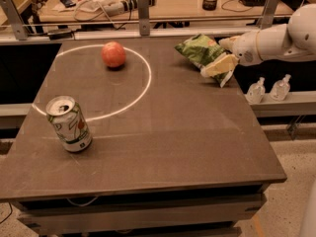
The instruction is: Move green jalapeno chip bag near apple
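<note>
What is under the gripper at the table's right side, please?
The green jalapeno chip bag sits under the gripper, near the right edge of the table. The gripper covers the bag's right end.

Gripper [220, 66] against chip bag [196, 49]

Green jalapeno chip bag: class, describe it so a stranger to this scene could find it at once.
On the dark table, look to the far right corner, at the gripper. There lies the green jalapeno chip bag. It alone is crumpled green foil; the apple is round, the soda can upright.
</note>
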Available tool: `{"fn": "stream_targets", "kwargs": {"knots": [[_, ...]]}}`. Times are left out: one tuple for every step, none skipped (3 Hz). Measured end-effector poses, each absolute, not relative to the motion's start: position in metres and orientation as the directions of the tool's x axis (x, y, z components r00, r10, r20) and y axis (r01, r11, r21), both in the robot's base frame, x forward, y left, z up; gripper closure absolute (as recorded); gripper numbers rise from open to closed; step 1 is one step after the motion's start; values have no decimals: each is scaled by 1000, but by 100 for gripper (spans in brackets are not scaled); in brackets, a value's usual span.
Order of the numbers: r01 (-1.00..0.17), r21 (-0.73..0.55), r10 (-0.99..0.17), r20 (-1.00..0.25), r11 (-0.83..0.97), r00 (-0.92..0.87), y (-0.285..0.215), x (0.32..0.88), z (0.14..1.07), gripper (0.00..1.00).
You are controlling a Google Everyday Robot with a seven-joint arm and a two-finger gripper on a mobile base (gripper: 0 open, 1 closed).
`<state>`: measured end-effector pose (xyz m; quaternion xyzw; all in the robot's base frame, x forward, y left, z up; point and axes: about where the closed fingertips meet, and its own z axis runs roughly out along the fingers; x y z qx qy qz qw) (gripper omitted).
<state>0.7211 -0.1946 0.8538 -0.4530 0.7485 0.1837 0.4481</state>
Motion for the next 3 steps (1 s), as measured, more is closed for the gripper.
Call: {"fn": "stream_targets", "kwargs": {"knots": [[-847,-134,-512,-840,514,-177,-196,730,857,40],[-836,-137,-498,-849,531,-177,-202,736,861,63],[-848,-110,-466,-867,519,-173,-194,736,871,87]]}}
